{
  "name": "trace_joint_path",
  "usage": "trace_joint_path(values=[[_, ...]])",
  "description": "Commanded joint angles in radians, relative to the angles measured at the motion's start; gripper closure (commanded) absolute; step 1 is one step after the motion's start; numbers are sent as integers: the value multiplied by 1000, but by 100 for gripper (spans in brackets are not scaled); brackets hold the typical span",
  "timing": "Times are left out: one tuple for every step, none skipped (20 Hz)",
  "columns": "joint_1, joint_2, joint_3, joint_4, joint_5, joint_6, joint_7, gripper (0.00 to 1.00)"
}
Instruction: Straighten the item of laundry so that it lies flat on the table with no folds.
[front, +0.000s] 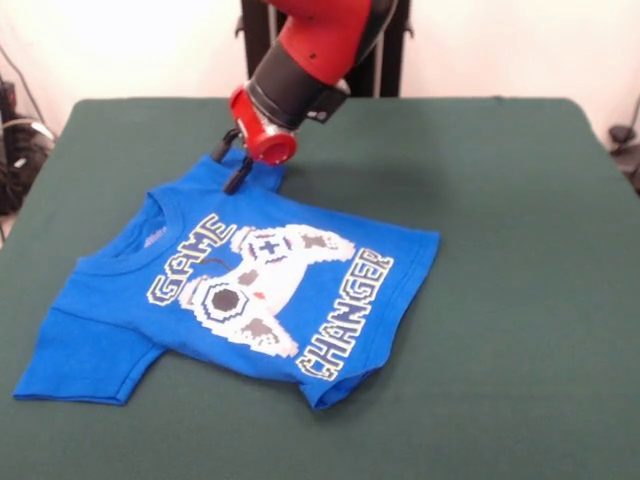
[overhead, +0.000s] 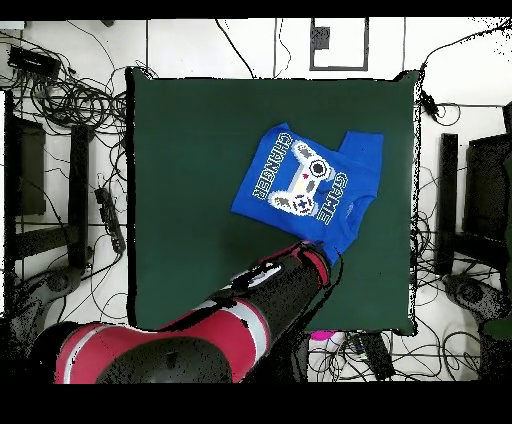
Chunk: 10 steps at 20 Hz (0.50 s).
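The item of laundry (front: 250, 290), a bright blue T-shirt with a game-controller print and "GAME CHANGER" lettering, lies print-up on the left half of the dark green table (front: 500, 200). One sleeve (front: 85, 355) spreads toward the near left. The hem corner (front: 330, 385) at the front is curled under. My gripper (front: 237, 172) is down at the shirt's far edge by the other shoulder, where the cloth bunches. In the overhead view the shirt (overhead: 305, 185) sits toward the right of the table (overhead: 190, 180), and the arm (overhead: 290, 280) covers the gripper.
Bare green felt stretches right of the shirt in the front view. Around the table (overhead: 140, 200) the overhead view shows tangled cables (overhead: 70, 110) and dark stands (overhead: 445, 200) on the floor. A white wall lies behind the table's far edge.
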<state>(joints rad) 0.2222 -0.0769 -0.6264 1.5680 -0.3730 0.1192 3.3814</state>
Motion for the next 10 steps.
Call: trace_joint_path(values=[[-41,195,58,19,51,11,53,0],[-36,204,51,12,55,-1,54,0],[-32,210,44,6,54,-19,51,0],[-18,215,29,-1,57,-15,51,0],[-11,216,21,-4,60,-15,51,0],[0,216,7,-4,64,-5,53,0],[27,229,-28,-8,77,8,72,0],[40,236,-52,-12,83,16,80,0],[40,234,-61,-16,81,24,73,0],[33,230,-59,-18,81,28,66,0]])
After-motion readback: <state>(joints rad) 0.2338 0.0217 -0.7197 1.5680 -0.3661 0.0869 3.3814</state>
